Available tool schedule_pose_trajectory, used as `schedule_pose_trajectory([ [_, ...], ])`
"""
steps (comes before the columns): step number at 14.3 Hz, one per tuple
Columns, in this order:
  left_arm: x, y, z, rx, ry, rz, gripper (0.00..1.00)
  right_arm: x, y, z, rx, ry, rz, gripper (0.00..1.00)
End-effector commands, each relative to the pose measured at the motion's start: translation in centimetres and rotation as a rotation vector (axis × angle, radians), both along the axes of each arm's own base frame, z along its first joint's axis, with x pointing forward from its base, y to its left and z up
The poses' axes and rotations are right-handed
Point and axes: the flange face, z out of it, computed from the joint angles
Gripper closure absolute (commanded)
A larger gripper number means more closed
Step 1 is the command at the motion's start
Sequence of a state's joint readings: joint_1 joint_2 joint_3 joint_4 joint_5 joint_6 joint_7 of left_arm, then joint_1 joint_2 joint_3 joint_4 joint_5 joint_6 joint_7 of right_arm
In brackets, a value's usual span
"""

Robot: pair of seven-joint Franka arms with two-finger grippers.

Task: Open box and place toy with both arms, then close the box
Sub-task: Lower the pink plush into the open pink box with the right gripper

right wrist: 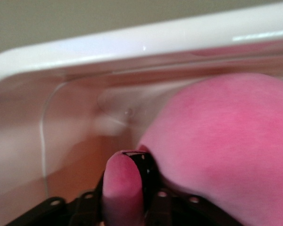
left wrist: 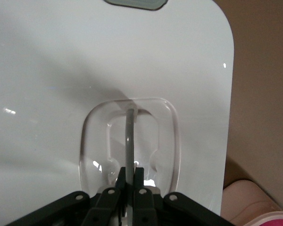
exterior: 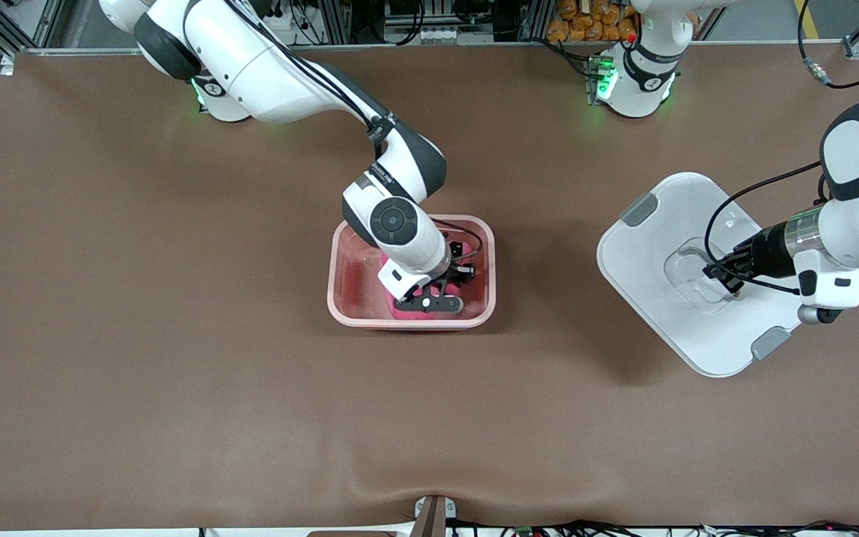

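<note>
In the front view, the translucent pink box (exterior: 412,271) stands open in the middle of the brown table (exterior: 176,335). The right hand (exterior: 429,297) is down inside it, over the hot-pink plush toy (exterior: 408,312), which lies in the part of the box nearer to the camera. The white lid with grey side clips (exterior: 687,276) is toward the left arm's end of the table, held by the left hand (exterior: 720,270).

In the left wrist view, the left hand (left wrist: 126,181) is closed tight on the thin handle bar (left wrist: 129,141) in the lid's recess.

In the right wrist view, a small pink part of the toy (right wrist: 226,141) sits between the fingers (right wrist: 140,162) of the right hand (right wrist: 125,188); they stand partly open; whether they are still moving, I cannot tell.

To do this step well, I think the right hand should release fully and rise straight up, so the toy is not pulled out.
</note>
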State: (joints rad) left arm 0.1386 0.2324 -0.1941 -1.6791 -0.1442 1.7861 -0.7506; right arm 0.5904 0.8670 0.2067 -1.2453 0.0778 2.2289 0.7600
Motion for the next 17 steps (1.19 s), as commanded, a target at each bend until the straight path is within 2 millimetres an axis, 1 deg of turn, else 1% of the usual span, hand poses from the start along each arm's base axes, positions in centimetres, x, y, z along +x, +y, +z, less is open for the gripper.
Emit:
schedule_pose_trajectory([
  [1, -0.3, 0.2, 0.8, -0.026, -0.002, -0.008, 1.0, 0.7, -1.1, -0.3, -0.014, 0.006, -0.012, 0.0],
  [4, -0.3, 0.2, 0.7, -0.026, 0.001, -0.008, 1.0, 0.7, -1.1, -0.1, -0.012, 0.003, -0.012, 0.0],
  [6, -0.3, 0.1, 1.0, -0.026, -0.006, -0.009, 1.0, 0.8, -1.2, 0.3, -0.01, 0.0, -0.012, 0.0],
  [10, -0.2, -0.2, 1.2, -0.026, -0.011, -0.008, 1.0, 1.7, -1.7, 1.8, 0.006, -0.016, -0.027, 0.0],
  [11, -0.2, -0.3, 1.3, -0.024, -0.012, -0.01, 1.0, 2.0, -2.0, 2.9, 0.014, -0.029, -0.031, 0.0],
  [12, -0.2, -0.2, 1.6, -0.025, -0.018, -0.01, 1.0, 2.4, -2.4, 3.6, 0.019, -0.037, -0.038, 0.0],
  [14, 0.0, -0.5, 2.4, -0.025, -0.029, -0.009, 1.0, 3.1, -3.1, 5.6, 0.033, -0.058, -0.047, 0.0],
  [16, 0.1, -0.8, 3.1, -0.026, -0.031, -0.013, 1.0, 4.0, -4.4, 7.8, 0.041, -0.073, -0.065, 0.0],
  [17, 0.1, -1.0, 3.3, -0.026, -0.032, -0.015, 1.0, 4.3, -5.3, 8.9, 0.029, -0.062, -0.071, 0.0],
])
